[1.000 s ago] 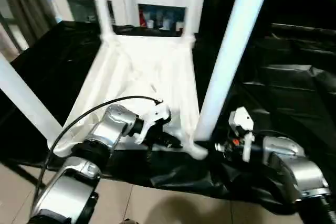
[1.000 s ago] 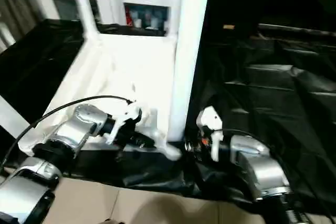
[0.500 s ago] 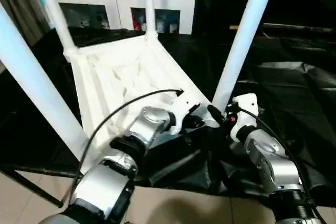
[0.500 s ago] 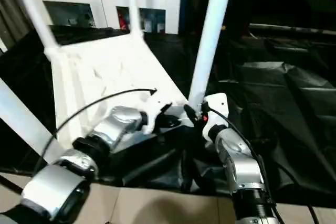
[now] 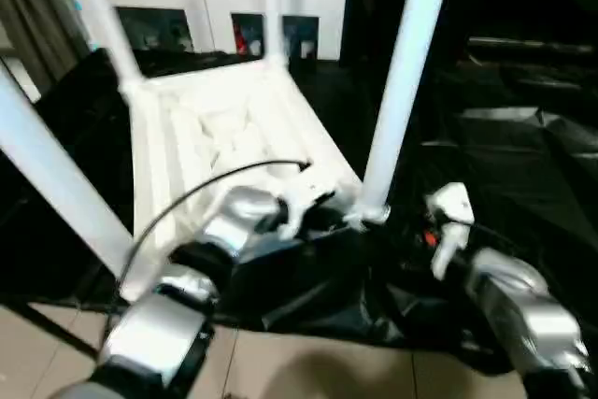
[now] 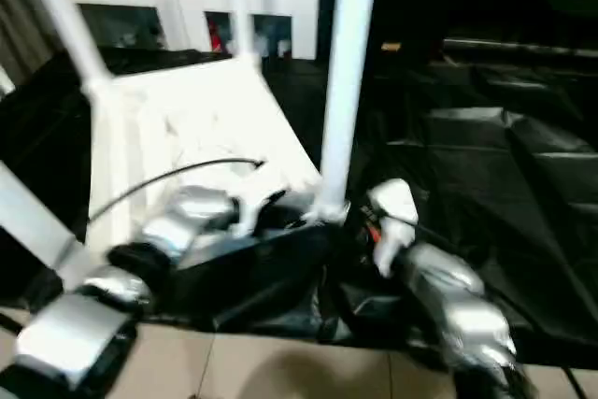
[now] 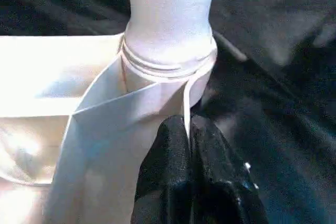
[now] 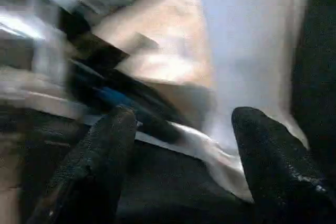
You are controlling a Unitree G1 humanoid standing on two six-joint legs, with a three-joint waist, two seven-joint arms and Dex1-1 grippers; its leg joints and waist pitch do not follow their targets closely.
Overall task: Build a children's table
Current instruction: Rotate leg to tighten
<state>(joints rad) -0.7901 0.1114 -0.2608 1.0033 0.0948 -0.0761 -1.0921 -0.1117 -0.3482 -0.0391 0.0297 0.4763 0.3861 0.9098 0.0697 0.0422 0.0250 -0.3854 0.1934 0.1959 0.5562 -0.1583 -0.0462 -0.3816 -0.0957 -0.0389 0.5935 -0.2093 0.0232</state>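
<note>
The children's table [image 5: 224,128] lies upside down on black sheeting, ribbed underside up, with several white legs standing in its corner sockets. The nearest right leg [image 5: 402,72] rises from its socket [image 5: 369,217]. My left gripper [image 7: 188,140] is shut on the thin white rim of the table top just below that socket [image 7: 168,51]. My right gripper [image 8: 184,140] is open, its fingers [image 8: 110,145] wide apart with nothing between them. It sits a little to the right of that leg's [image 8: 247,51] base, at the end of the silver right arm [image 5: 505,296].
Black plastic sheeting [image 5: 523,156] covers the work surface and hangs over its near edge. A white cabinet with glass doors [image 5: 206,7] stands behind the table. Beige tiled floor [image 5: 308,371] shows below, and a curtain [image 5: 37,16] at the far left.
The table was turned a second ago and is still turning. My right gripper has drawn back from the leg's base and opened wider. My left gripper keeps its hold on the rim.
</note>
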